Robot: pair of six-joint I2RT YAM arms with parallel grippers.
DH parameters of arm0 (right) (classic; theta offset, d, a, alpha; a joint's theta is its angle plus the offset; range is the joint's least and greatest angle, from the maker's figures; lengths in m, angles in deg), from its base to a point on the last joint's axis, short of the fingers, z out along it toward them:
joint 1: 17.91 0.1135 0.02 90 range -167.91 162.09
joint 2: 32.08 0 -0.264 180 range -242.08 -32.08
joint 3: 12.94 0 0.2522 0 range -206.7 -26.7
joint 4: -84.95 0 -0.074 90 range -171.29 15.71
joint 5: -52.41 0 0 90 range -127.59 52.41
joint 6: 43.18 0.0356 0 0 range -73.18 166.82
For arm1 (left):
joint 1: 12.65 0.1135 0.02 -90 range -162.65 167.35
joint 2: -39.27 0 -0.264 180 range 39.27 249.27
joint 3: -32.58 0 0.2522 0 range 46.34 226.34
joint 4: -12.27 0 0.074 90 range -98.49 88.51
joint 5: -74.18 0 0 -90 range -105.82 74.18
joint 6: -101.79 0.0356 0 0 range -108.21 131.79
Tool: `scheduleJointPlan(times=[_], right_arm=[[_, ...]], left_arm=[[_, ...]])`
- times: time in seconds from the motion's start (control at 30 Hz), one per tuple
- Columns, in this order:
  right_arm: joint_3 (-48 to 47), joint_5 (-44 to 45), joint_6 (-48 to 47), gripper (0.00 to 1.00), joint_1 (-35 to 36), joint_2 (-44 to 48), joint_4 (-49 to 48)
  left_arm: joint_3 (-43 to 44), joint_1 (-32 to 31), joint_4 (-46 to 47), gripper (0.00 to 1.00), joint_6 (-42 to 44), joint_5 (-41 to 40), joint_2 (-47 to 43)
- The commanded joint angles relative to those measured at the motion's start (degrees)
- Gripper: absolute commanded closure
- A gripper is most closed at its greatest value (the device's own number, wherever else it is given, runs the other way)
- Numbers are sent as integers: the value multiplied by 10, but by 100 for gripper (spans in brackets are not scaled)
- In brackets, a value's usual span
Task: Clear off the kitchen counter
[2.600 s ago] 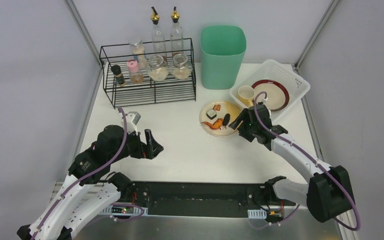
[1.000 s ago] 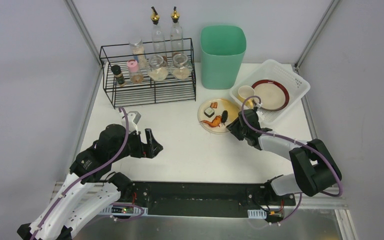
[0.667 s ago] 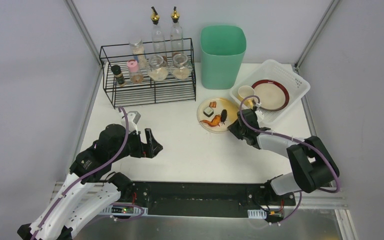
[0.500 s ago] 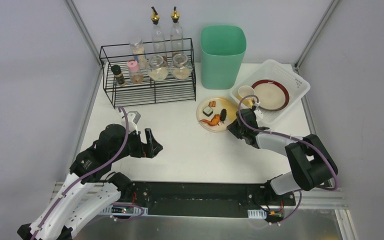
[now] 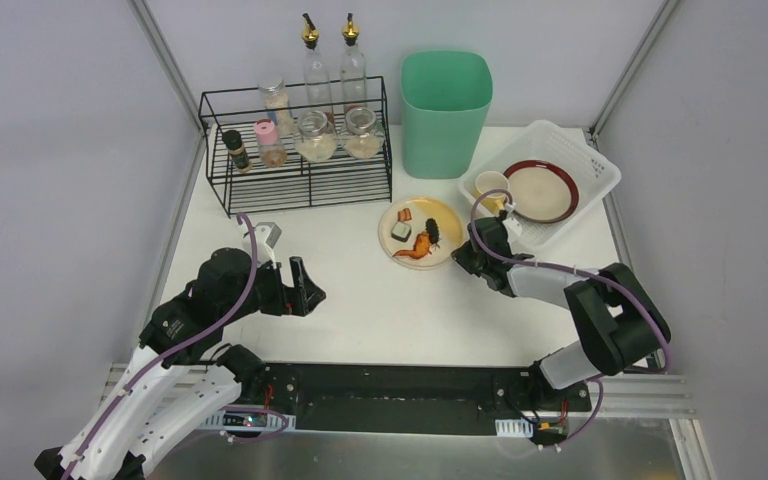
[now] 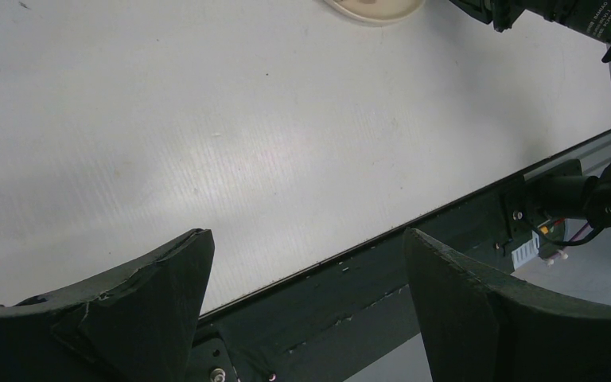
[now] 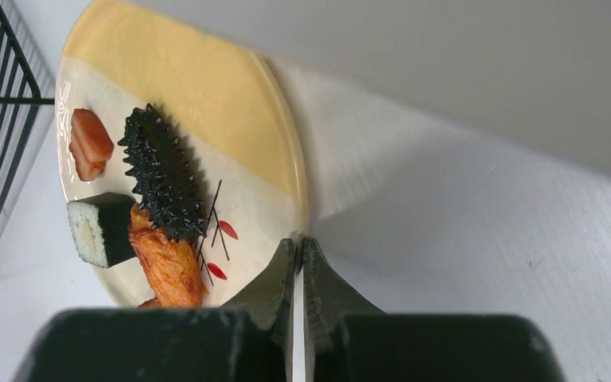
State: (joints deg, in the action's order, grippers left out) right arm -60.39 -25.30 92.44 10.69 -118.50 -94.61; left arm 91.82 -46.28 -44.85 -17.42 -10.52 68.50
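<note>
L gripper: jaws spread wide, nothing betw them; hovers high over front-L of counter.
Kitchen counter: white top under both arms; carries rack, plate, bin, basket.
Rack: black wire, back-L corner; jars inside, 2 gold-capped bottles at its rear.
Plate: yellow/cream, mid-counter, just in front of bin. On it: rice roll, black spiky piece, orange piece, pink piece.
Bin: green, upright, back centre.
R gripper: fingers pressed together, pinching plate's R rim; arm lies low along counter.
Basket: white mesh, back-R, near R gripper; red-rimmed bowl + cream cup inside.
</note>
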Motion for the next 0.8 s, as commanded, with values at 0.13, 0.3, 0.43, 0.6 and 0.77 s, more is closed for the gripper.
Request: scheduleJointPlan(times=[0.13, 0.3, 0.43, 0.6, 0.77], right_arm=[[56, -147, -4, 100, 53, 23, 128], [72, -149, -32, 100, 80, 70, 174], [91, -141, -39, 100, 100, 110, 201], [106, -133, -36, 100, 131, 162, 238], [103, -84, -13, 80, 162, 208, 287]], left_arm=[[1, 8, 0, 8, 1, -11, -3], [1, 8, 0, 8, 0, -12, 0], [0, 8, 0, 8, -2, -12, 5], [0, 8, 0, 8, -5, -11, 9], [1, 8, 0, 8, -5, -10, 14]])
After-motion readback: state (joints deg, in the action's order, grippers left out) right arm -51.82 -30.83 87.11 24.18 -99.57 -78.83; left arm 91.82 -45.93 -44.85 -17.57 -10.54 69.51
